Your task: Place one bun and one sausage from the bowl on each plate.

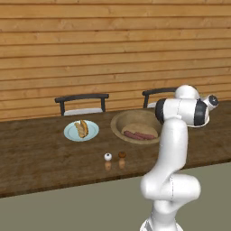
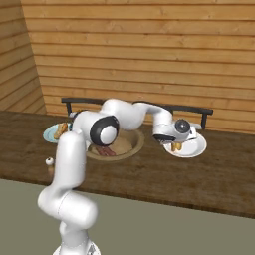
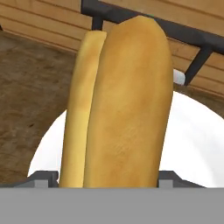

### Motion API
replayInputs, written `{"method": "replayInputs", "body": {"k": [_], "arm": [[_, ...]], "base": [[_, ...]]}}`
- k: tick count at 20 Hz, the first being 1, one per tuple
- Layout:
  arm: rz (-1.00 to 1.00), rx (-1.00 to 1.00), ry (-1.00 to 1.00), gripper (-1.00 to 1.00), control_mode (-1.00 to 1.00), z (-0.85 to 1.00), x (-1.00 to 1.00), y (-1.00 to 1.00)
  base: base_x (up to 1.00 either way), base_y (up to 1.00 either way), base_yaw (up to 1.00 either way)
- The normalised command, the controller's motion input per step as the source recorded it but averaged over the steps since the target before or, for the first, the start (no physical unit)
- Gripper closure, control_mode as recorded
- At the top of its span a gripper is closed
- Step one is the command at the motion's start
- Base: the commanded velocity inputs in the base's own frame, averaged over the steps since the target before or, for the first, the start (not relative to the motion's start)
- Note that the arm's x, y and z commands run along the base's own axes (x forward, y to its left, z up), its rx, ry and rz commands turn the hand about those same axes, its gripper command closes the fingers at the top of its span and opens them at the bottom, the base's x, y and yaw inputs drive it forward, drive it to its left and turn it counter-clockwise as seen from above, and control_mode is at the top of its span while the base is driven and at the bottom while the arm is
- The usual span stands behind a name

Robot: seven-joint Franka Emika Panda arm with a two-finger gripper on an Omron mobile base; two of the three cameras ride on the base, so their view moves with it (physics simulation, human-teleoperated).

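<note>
A long dark wooden desk point(image 1: 40, 158) runs below a plank wall, with two dark chairs point(image 1: 82, 103) behind it. The white arm reaches forward and to its right, its pincer point(image 2: 175, 145) hanging low over a white plate point(image 2: 195, 147) at the right end of the desk. In the hand view a bun point(image 3: 127, 109) stands upright between the two finger tips point(image 3: 43, 178), over the white plate; the jaws stand wide around it, but whether they are gripping it or have let go cannot be told. To the left of the pincer, partly behind the arm, sits the tan bowl point(image 1: 121, 122), with two sausages point(image 1: 140, 135) left in it. Further left of the pincer is the pale blue plate point(image 1: 71, 131), already carrying a bun. Two small shakers point(image 1: 108, 157) stand on the near side of the desk. The step in hand appears to be setting the bun on the white plate. The next move likely calls for releasing it fully, lifting clear, then swinging left to the bowl for a sausage.
</note>
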Motion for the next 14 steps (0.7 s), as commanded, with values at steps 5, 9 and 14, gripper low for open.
{"method": "replayInputs", "body": {"k": [5, 9, 14], "arm": [[0.05, 0.04, -0.03, -1.0, -1.0, -0.11, 0.42, -0.28], [0.01, 0.03, -0.24, -1.0, -1.0, 0.12, -0.45, 0.02], [0.0, -0.09, -0.03, -1.0, -1.0, -0.33, 0.09, 0.39]], "base": [[0.0, 0.0, 0.0], [0.0, 0.0, 0.0], [0.0, 0.0, 0.0]]}}
